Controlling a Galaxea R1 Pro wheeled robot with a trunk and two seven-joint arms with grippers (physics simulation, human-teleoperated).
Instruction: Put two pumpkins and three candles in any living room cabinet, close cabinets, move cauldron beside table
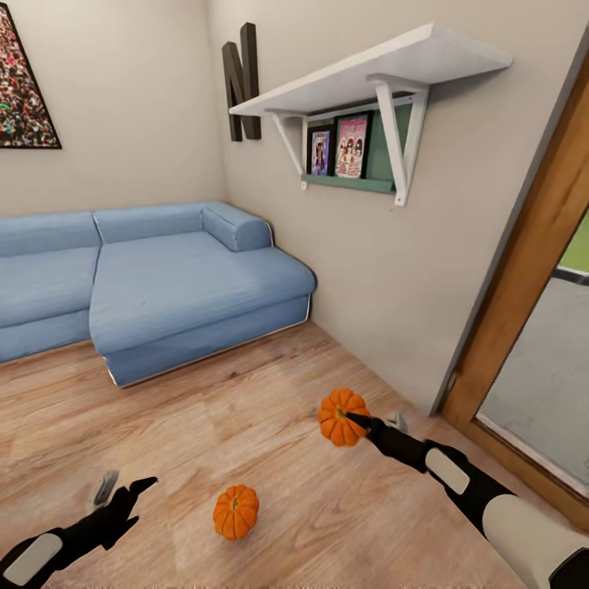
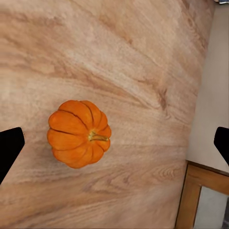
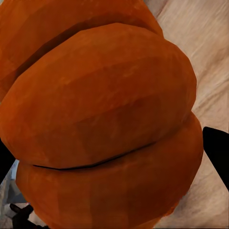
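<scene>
One orange pumpkin (image 1: 340,415) is held above the wood floor, with my right gripper (image 1: 353,422) shut on it. Up close, that pumpkin (image 3: 105,119) sits between the dark fingers (image 3: 217,148). The second pumpkin (image 1: 236,511) rests on the floor near the front centre. My left gripper (image 1: 123,489) hovers open to its left, apart from it. From the left wrist, this pumpkin (image 2: 78,133) lies below, stem up, between the wide-spread fingertips (image 2: 9,148). The candles, cabinet, cauldron and table are out of view.
A blue corner sofa (image 1: 164,278) stands at the back left. A white wall shelf (image 1: 368,82) hangs on the right-hand wall. A wooden door frame (image 1: 523,278) with glass is at the right. Open wood floor (image 1: 204,409) lies between the sofa and me.
</scene>
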